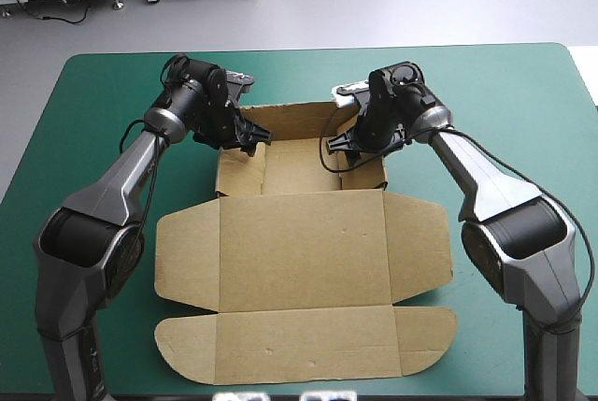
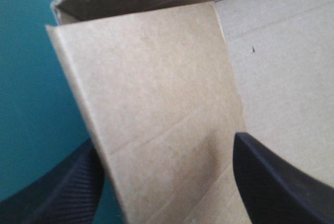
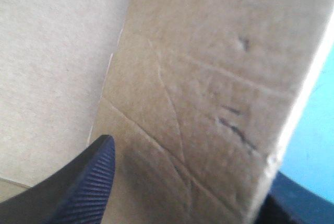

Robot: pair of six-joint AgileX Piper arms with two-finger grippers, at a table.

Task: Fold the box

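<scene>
The brown box lies mid-table, with its lid and flaps flat toward the front edge. At the far end its walls are raised into a shallow tray. My left gripper is at the tray's left wall and is open. In the left wrist view that wall stands between the spread black fingers. My right gripper is at the tray's right wall, also open. That creased wall stands between its fingers.
The teal-green cover shows on both sides of the box and beyond its far wall. The lid's rounded front flap lies close to the table's front edge.
</scene>
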